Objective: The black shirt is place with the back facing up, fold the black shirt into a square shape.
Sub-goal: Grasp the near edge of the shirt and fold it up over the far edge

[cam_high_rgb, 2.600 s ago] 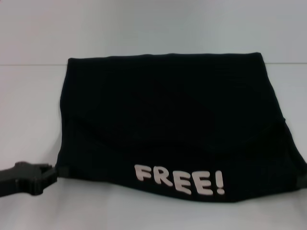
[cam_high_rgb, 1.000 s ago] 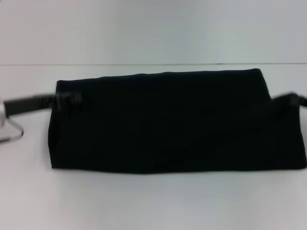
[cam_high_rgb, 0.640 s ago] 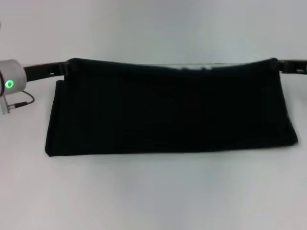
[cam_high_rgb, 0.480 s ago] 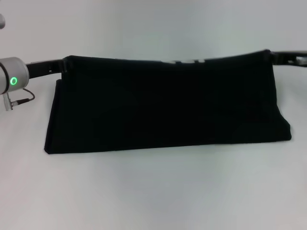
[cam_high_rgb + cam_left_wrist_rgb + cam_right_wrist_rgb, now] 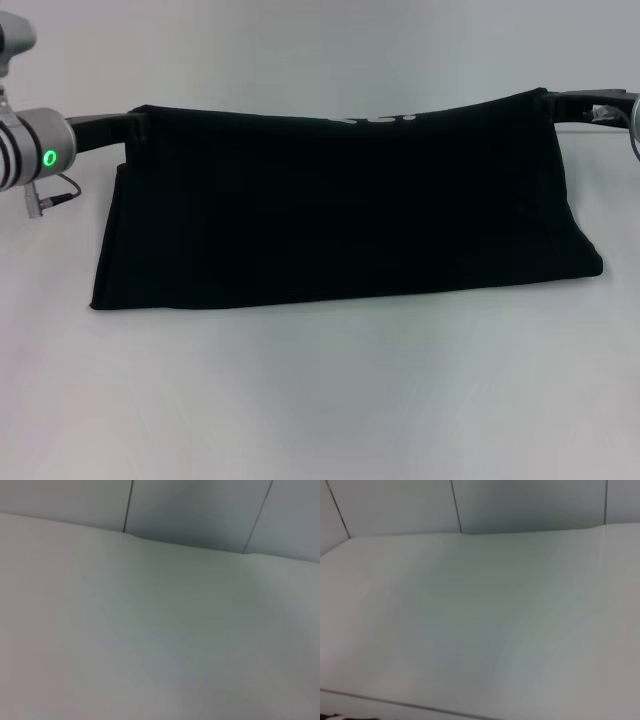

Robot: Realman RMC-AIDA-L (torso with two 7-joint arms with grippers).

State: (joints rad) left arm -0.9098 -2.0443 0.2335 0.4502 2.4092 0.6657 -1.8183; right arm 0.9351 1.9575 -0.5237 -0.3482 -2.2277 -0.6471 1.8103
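In the head view, the left hand sits at the upper left of the frame, its black fingers closed on a top corner of the black shirt. Its grey wrist shows a green light. The right hand sits at the upper right, pinching the opposite top corner.

One black shirt on one white bench, with two end effectors: left end effector, right end effector.
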